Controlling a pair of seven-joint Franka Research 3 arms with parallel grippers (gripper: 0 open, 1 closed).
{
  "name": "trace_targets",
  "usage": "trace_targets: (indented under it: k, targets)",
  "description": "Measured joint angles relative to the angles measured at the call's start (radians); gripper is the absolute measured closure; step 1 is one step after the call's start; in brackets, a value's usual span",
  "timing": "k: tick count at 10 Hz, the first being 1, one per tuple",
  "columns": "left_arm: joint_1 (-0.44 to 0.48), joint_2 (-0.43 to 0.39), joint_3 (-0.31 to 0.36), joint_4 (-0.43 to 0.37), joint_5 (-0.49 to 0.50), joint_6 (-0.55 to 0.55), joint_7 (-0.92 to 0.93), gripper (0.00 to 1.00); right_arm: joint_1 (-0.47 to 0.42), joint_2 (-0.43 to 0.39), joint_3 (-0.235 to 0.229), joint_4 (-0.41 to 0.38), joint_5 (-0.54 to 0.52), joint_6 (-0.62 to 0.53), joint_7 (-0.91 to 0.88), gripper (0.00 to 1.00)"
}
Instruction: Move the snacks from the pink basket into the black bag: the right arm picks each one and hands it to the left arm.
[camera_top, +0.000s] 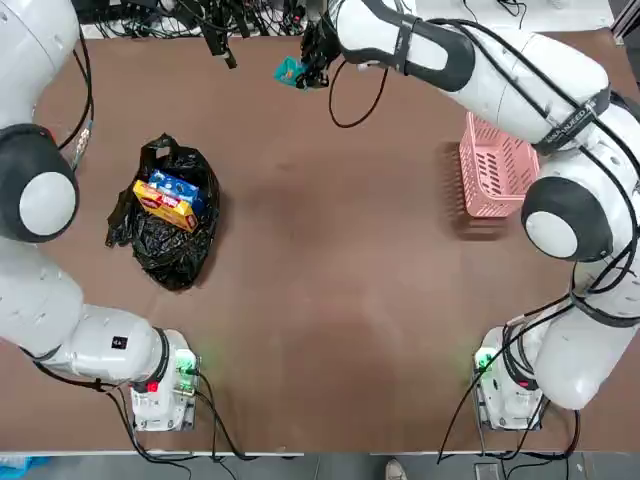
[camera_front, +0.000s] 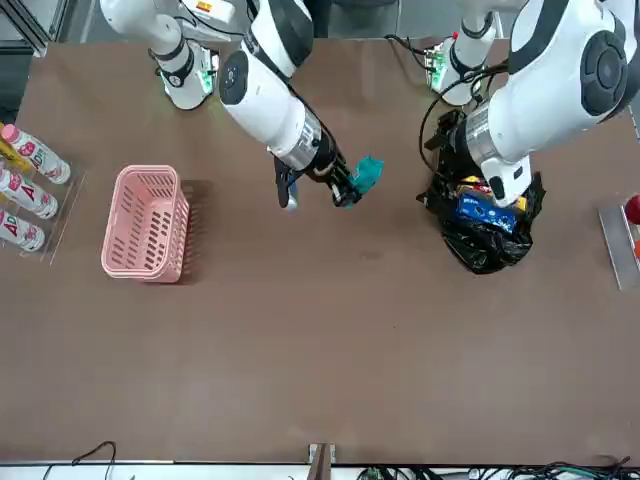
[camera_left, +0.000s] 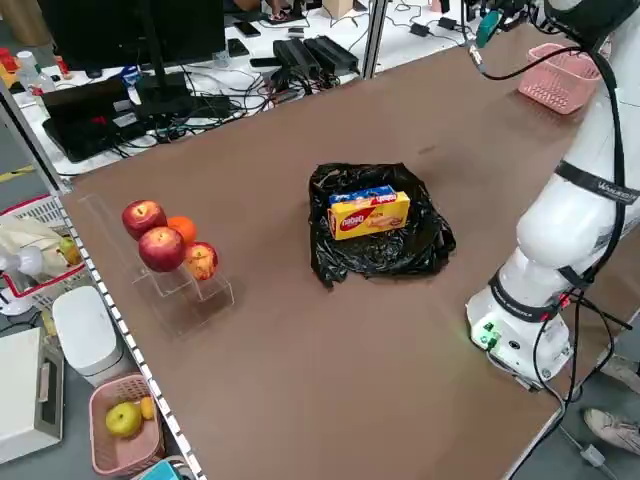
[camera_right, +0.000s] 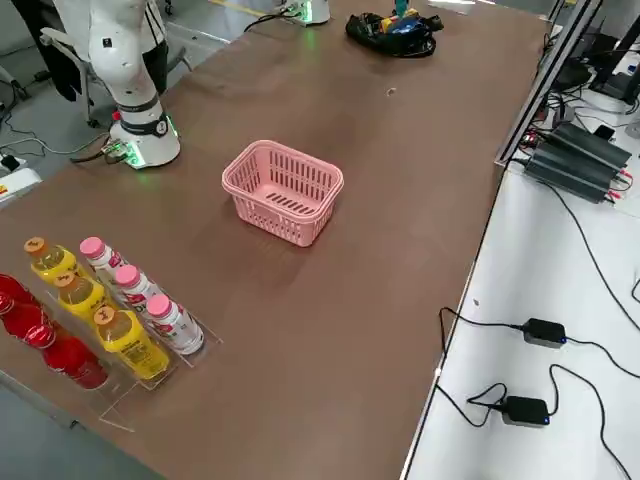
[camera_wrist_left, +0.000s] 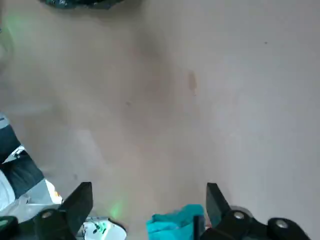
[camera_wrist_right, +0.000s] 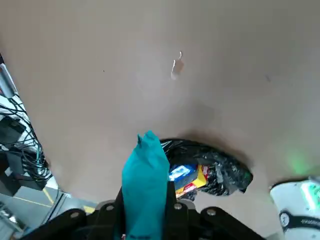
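On the worktop (camera_top: 330, 300): I am working with both arms raised above it.
Black bag (camera_top: 170, 250): sitting at my left, holding the blue (camera_top: 178, 186) and yellow (camera_top: 165, 205) snacks.
Pink basket (camera_top: 495, 175): standing at my right.
Right tool (camera_front: 350, 190): I am gripping the teal snack (camera_front: 367, 173) in the air mid-worktop.
Left tool (camera_wrist_left: 147, 210): I am holding it spread wide, gripping nothing, near the teal snack.

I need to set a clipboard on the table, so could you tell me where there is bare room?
The widest bare patch lies between the black bag and the pink basket, running down to the arm bases. It is crowded at the far edge, where the right gripper holds the teal packet, and at the bottles.
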Motion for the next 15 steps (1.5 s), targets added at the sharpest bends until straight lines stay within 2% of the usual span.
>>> trace_targets:
  k: [3, 4, 8, 11, 15]
  targets:
    - [0.016, -0.098, 0.0, -0.094, -0.07, 0.003, -0.02, 0.0, 0.0, 0.009, -0.003, 0.004, 0.082, 0.036, 0.01, 0.7]
    - [0.014, -0.118, -0.002, -0.115, -0.081, 0.04, -0.042, 0.0, 0.0, 0.01, -0.003, 0.006, 0.114, 0.044, 0.011, 0.7]
    - [0.008, -0.113, -0.053, -0.162, -0.091, 0.236, -0.145, 0.0, 0.014, 0.052, -0.002, 0.053, 0.162, 0.071, 0.062, 0.7]
    - [0.005, -0.109, -0.067, -0.163, -0.091, 0.254, -0.165, 0.0, 0.048, 0.082, -0.001, 0.075, 0.176, 0.093, 0.072, 0.7]
    - [0.005, -0.082, -0.071, -0.18, -0.091, 0.255, -0.164, 0.02, 0.05, 0.083, -0.003, 0.081, 0.176, 0.094, 0.073, 0.7]
